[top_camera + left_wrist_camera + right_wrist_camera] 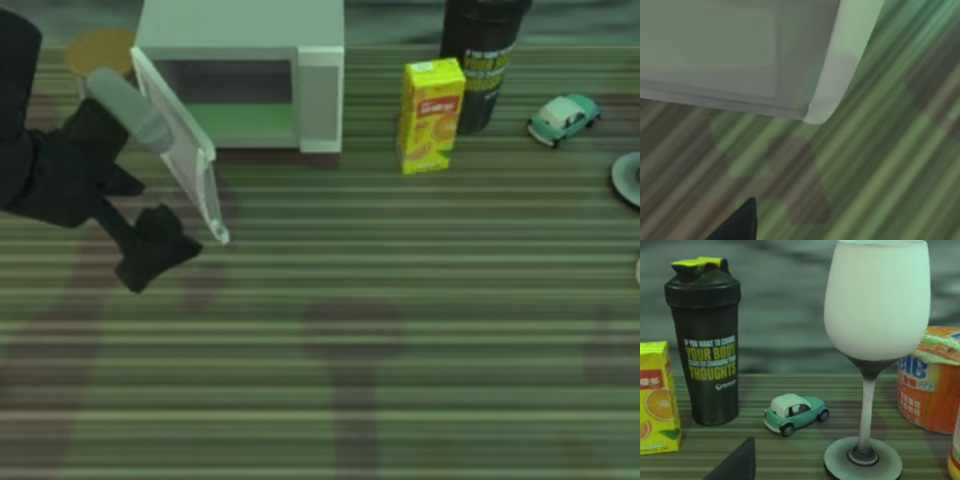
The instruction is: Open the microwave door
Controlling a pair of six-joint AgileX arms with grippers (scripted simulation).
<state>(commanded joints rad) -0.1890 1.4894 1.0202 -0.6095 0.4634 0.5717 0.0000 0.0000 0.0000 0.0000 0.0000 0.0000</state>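
The microwave [240, 35] stands at the back of the table, left of centre. The microwave door [180, 140] stands swung out toward the front left, leaving the oven cavity showing. My left gripper [185, 250] hovers just left of the door's free edge, open, with nothing between its fingers. In the left wrist view the door [730, 50] fills the far part of the picture. Only one dark fingertip [740, 222] shows there, apart from the door. My right arm is out of the top view. One of its fingertips [737, 462] shows in the right wrist view, holding nothing.
Right of the microwave stand a yellow juice carton [431, 113], a black shaker bottle [485, 50] and a teal toy car [563, 118]. A wine glass [875, 305] and an orange tub [930, 380] are at the far right. An orange round thing [98, 52] sits behind the door.
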